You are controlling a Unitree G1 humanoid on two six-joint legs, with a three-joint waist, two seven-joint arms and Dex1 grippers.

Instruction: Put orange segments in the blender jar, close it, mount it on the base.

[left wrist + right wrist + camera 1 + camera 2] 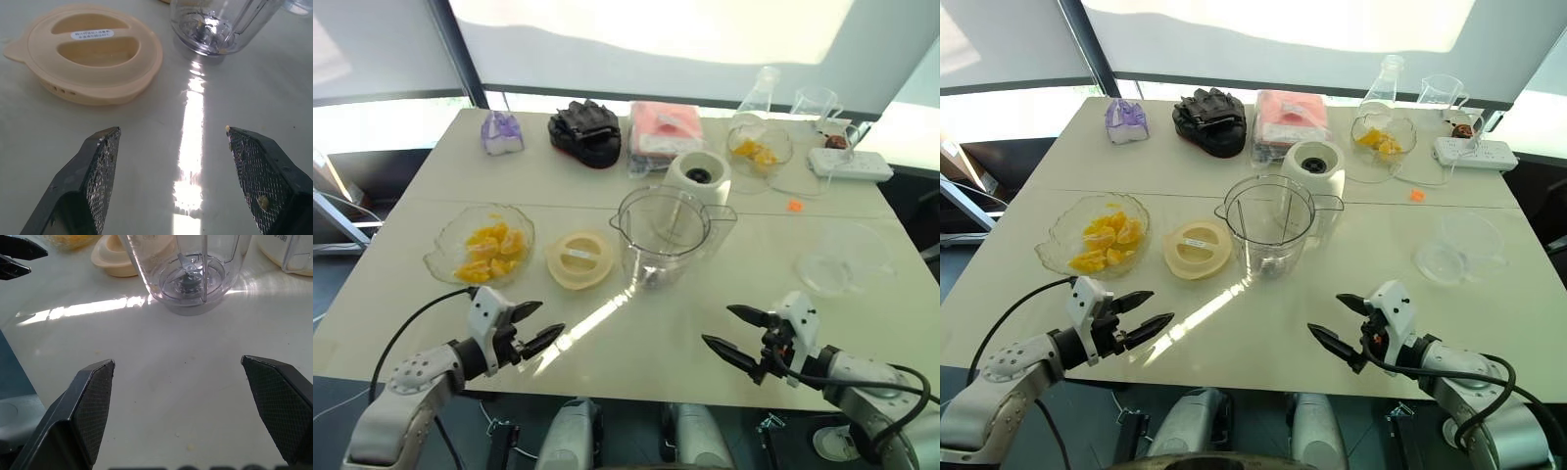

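Note:
A clear blender jar (663, 235) stands upright and empty at the table's middle, blades visible at its bottom (187, 281). Just behind it sits the white blender base (697, 176). The cream lid (578, 259) lies flat to the jar's left. A glass bowl of orange segments (481, 247) rests at the left. My left gripper (534, 325) hovers open near the front edge, in front of the bowl and lid (90, 51). My right gripper (734, 333) is open at the front right, pointing toward the jar. Both hold nothing.
A second glass bowl with orange pieces (759, 152) sits at the back right, with a flask (761, 90), a glass jug (817, 103) and a power strip (850, 163). An empty clear bowl (842, 259) is at right. Black gloves (585, 129), pink cloth (664, 127) and a purple item (501, 132) line the back.

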